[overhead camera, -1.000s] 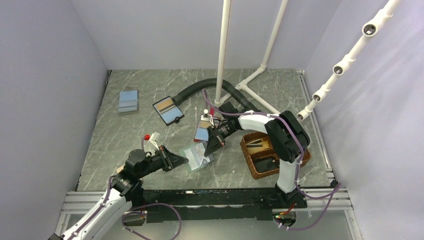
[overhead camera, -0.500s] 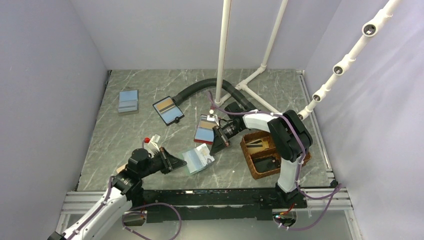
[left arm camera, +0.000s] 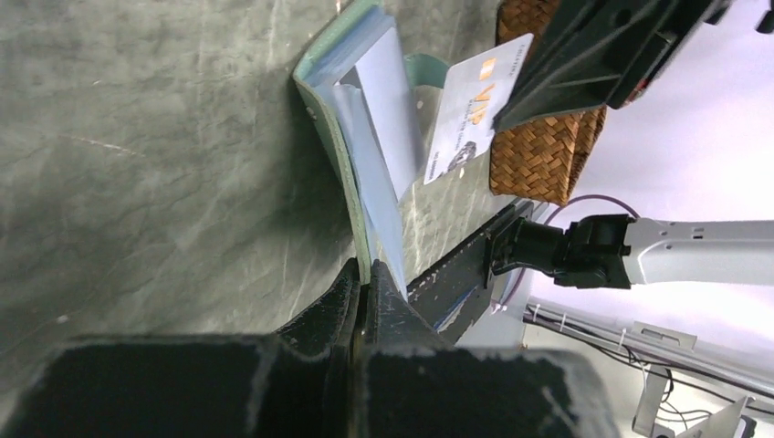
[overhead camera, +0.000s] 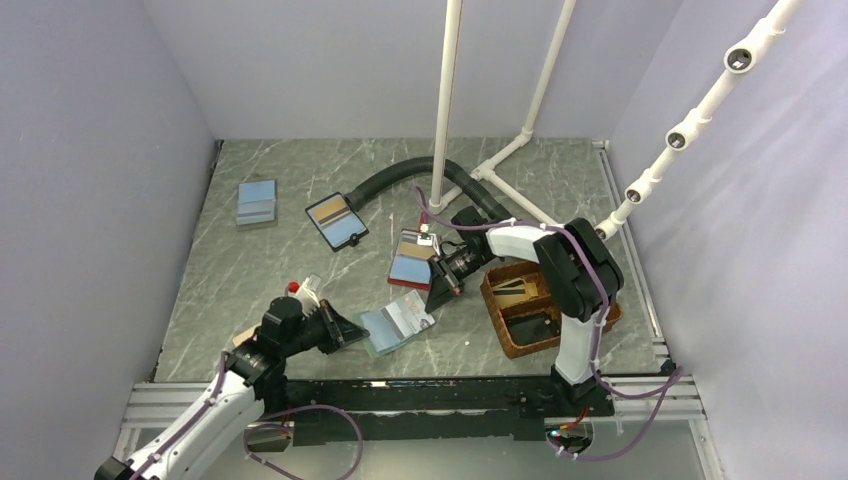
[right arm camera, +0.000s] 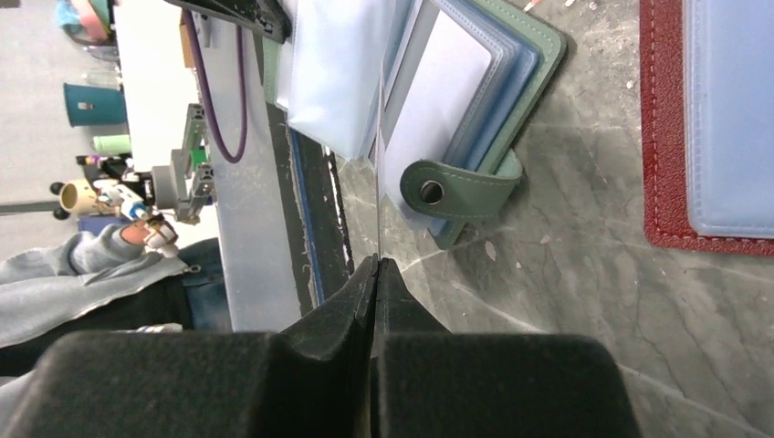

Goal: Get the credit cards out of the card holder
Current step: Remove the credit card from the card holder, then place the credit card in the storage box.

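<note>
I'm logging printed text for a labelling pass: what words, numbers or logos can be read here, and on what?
"VIP": large letters on the white plastic card pinched in the right gripper, seen in the left wrist view.
Small print beside it on that card: too small to read.
Teal-green card holder, red-edged holder, brown wicker basket: no legible text.

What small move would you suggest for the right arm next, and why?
Probably draw the right tool farther from the card holder: it pinches a credit card whose lower end overlaps the holder, which the left tool clamps.
</note>
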`<state>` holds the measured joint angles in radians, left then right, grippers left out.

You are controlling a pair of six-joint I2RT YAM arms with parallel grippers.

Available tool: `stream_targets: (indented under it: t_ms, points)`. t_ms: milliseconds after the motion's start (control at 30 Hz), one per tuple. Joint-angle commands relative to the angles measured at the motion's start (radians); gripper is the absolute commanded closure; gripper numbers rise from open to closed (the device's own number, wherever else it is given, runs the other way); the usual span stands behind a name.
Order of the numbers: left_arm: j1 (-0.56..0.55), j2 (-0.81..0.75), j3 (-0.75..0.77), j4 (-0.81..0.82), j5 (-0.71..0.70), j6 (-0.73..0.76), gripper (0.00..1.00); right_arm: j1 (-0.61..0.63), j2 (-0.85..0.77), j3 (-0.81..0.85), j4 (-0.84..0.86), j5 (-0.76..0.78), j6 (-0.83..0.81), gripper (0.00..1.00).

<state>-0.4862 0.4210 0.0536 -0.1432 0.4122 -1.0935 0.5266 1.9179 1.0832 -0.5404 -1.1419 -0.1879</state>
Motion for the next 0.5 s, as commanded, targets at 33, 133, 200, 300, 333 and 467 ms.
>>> stream_targets:
  t_ms: [33,133,200,300,333,467]
  points:
    - [0.006,0.014,0.076,-0.241,-0.1,0.016,0.98,-0.004,-0.106,0.061,-0.135,0.065,-0.18,1.0]
    - [0.006,0.039,0.14,-0.388,-0.175,0.016,0.84,-0.014,-0.162,0.115,-0.291,0.107,-0.335,1.0]
    - [0.006,0.058,0.186,-0.446,-0.223,-0.001,0.7,-0.028,-0.202,0.141,-0.373,0.132,-0.424,1.0]
    - [0.006,0.101,0.24,-0.5,-0.284,-0.035,0.51,-0.068,-0.261,0.175,-0.489,0.176,-0.535,1.0]
    - [0.006,0.12,0.264,-0.52,-0.301,-0.043,0.45,-0.085,-0.277,0.184,-0.526,0.189,-0.565,1.0]
    - [0.006,0.196,0.366,-0.577,-0.351,-0.034,0.33,-0.179,-0.355,0.206,-0.647,0.278,-0.649,1.0]
